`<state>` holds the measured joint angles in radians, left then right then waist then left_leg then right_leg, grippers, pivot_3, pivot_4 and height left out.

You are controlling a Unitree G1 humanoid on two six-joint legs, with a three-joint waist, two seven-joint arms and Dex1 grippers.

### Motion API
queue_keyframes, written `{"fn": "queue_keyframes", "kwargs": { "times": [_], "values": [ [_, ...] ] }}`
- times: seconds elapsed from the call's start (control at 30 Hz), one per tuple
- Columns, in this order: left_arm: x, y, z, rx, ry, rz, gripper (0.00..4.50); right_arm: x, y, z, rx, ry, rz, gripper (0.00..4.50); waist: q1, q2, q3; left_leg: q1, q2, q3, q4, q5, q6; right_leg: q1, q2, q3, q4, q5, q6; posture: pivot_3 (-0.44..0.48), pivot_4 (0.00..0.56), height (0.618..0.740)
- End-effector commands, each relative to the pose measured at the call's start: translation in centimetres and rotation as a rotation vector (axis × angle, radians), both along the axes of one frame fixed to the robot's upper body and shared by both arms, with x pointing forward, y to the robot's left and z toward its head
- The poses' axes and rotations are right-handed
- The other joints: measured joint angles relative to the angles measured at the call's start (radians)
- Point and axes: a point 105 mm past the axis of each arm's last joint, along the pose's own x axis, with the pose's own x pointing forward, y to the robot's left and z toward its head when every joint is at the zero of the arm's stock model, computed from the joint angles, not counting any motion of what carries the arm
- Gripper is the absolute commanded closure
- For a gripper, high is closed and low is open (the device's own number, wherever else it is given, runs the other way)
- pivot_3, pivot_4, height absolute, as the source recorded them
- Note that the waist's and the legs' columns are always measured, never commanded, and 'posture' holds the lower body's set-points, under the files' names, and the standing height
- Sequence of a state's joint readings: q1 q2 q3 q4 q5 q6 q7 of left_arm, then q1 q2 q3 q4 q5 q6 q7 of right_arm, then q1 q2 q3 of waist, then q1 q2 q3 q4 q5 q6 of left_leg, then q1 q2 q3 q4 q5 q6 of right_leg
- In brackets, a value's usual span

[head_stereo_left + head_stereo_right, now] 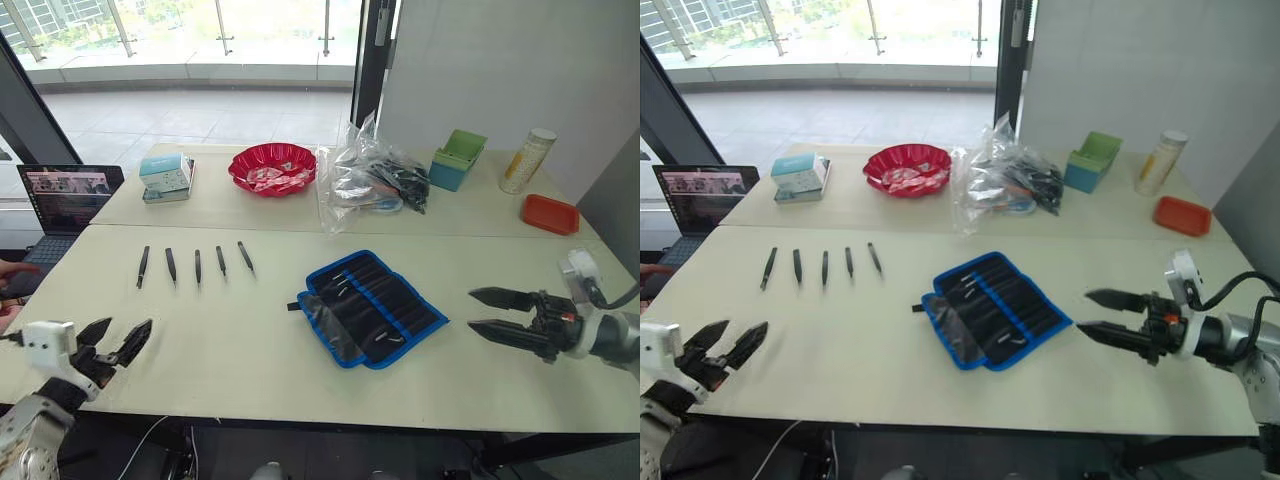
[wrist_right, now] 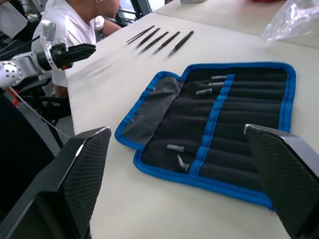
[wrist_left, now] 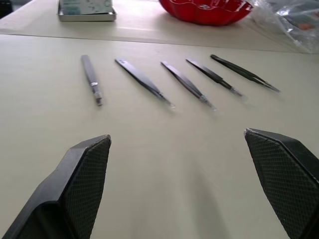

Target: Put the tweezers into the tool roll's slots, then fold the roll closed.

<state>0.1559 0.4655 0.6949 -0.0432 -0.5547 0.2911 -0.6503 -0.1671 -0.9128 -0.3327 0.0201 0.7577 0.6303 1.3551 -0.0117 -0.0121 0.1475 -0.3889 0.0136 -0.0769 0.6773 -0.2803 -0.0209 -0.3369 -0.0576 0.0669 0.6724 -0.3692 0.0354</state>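
While five tweezers (image 1: pixel 195 265) are lying in a loose row on the desk (image 1: pixel 250 350), several others are sitting in the slots (image 2: pixel 239 107) already, so the next pick seems to be in hand. The left gripper (image 1: pixel 118 343) is hovering near the desk's front edge, just in front of the row, its fingers (image 3: pixel 79 179) spread and grasping nothing. The right gripper (image 1: pixel 490 312) is waiting beside the tool roll (image 1: pixel 370 307), fingers also released. The roll is lying unfolded at mid-desk, well apart from the tweezers, black with blue edging, a few tweezers already tucked inside. Next, the left gripper probably needs to be lowering over one slim tweezer.
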Motion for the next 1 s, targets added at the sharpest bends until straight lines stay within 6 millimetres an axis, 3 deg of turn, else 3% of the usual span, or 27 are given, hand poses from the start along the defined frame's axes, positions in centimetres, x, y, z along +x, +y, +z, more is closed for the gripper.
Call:
{"fn": "queue_keyframes", "kwargs": {
  "times": [0.03,0.17,0.33,0.57,0.7,1.0],
  "values": [
    [-0.9,1.5,1.1,0.043,-0.058,0.088,0.0,0.1,-0.2,1.2,-0.001,-0.058,0.002,0.01,0.0,0.0,0.0,0.0,0.0,0.0,0.0,0.0,0.0,0.0,0.0,0.0,0.0,0.0,0.0,0.0,0.15,0.74],
    [-1.3,2.6,0.2,0.062,-0.045,0.167,0.0,0.1,0.3,1.4,0.031,-0.049,0.001,0.01,-0.001,0.0,0.0,0.0,0.0,0.0,0.0,0.0,0.0,0.0,0.0,0.0,0.0,0.0,0.0,0.0,0.15,0.74],
    [0.7,3.0,0.9,0.053,-0.066,0.242,0.0,0.5,0.8,1.5,0.018,-0.067,-0.017,0.01,0.004,0.0,0.0,0.0,-0.001,0.0,0.0,0.0,0.0,0.0,0.0,0.0,0.0,0.0,0.0,0.0,0.15,0.74],
    [6.1,3.5,1.8,0.012,-0.014,0.299,0.0,-0.1,1.9,0.8,-0.022,-0.099,-0.024,0.01,0.008,-0.001,0.0,0.0,-0.002,0.0,0.0,0.0,0.0,-0.001,0.0,-0.001,0.003,0.0,0.001,0.0,0.15,0.74],
    [9.1,3.1,1.1,0.005,0.11,0.291,0.0,-0.2,2.0,0.9,-0.003,-0.108,-0.056,0.01,0.001,-0.002,0.001,0.0,-0.003,0.0,0.001,0.0,0.0,-0.001,0.001,-0.002,0.004,0.001,0.001,0.0,0.15,0.74],
    [12.3,3.0,0.2,0.046,0.206,0.303,0.0,-0.7,2.2,0.6,-0.013,-0.114,-0.078,0.01,-0.006,-0.002,0.001,0.0,-0.006,-0.001,0.001,0.001,-0.001,-0.002,0.001,-0.002,0.008,0.001,0.001,0.0,0.15,0.74]
  ]
}}
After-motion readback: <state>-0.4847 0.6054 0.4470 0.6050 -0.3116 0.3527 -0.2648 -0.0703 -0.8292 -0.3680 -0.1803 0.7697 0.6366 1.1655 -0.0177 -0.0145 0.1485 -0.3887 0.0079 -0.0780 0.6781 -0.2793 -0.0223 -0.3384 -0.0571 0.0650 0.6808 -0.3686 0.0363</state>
